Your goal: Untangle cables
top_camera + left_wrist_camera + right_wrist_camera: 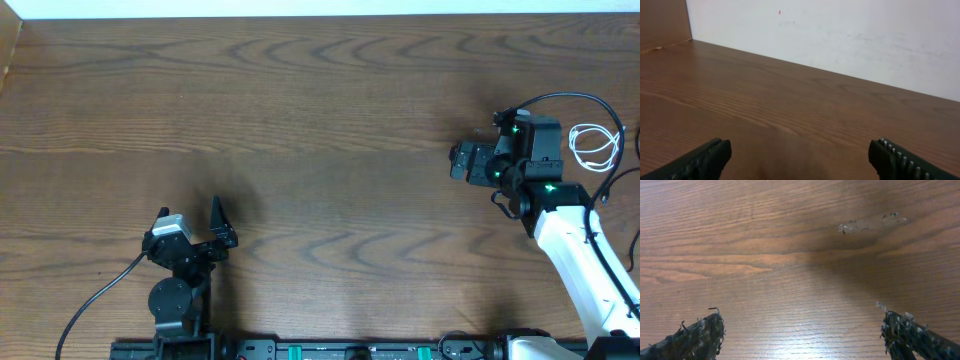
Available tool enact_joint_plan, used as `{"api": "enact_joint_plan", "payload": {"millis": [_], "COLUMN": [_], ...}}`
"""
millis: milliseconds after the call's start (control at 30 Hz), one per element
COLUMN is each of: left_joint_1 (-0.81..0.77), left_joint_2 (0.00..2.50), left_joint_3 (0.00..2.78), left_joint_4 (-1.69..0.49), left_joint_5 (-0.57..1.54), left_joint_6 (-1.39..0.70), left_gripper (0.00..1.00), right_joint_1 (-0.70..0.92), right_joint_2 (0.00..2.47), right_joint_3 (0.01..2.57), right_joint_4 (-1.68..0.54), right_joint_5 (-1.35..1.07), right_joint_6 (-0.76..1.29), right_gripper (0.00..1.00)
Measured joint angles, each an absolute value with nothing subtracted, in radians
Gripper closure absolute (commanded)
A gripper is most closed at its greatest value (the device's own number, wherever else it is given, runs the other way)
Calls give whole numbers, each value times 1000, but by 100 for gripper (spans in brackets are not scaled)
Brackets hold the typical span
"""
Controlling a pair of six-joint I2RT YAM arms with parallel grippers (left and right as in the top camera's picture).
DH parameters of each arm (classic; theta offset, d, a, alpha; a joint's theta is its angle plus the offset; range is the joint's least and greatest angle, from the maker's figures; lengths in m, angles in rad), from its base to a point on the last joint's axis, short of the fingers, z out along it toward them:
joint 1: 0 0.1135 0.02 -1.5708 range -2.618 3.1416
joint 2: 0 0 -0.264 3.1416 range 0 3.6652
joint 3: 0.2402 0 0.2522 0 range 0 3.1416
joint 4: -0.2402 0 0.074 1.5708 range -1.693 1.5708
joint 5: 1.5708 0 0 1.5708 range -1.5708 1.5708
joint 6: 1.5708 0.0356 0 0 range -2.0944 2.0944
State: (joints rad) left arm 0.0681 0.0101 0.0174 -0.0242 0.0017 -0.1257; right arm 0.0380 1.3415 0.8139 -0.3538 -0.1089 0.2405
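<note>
The white cable point(592, 148) lies in small loops at the far right of the table, behind my right arm. A thin black cord point(585, 98) arcs around those loops; I cannot tell whether it is the black cable or the arm's own lead. My right gripper point(456, 162) point(802, 335) points left, away from the loops, and is open over bare wood. My left gripper point(222, 226) point(800, 160) sits at the front left, open, with nothing between its fingers. Neither wrist view shows any cable.
A white wall point(840, 35) runs along the table's far edge. A pale scuff mark point(870, 222) shows on the wood ahead of the right gripper. The arms' mounting rail point(340, 350) lines the front edge, and the left arm's thick lead point(95, 300) trails to the front left.
</note>
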Motion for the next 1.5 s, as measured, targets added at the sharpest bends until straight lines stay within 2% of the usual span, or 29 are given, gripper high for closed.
{"api": "enact_joint_plan", "payload": {"millis": [1033, 1167, 1500], "left_joint_1": [68, 68, 68], "left_joint_2": [10, 10, 10], "left_joint_3": [17, 18, 20], "left_joint_4": [-24, -25, -29], "left_joint_5": [2, 2, 1], "left_joint_6": [-126, -126, -126], "left_gripper": [7, 7, 7], "right_joint_1": [38, 38, 38], "right_joint_2": [1322, 1252, 996], "right_joint_3": [798, 720, 335], "right_joint_4": [-350, -257, 122], "right_joint_5": [-104, -100, -97], "right_joint_6": [241, 241, 240], "right_gripper": [1, 1, 1]}}
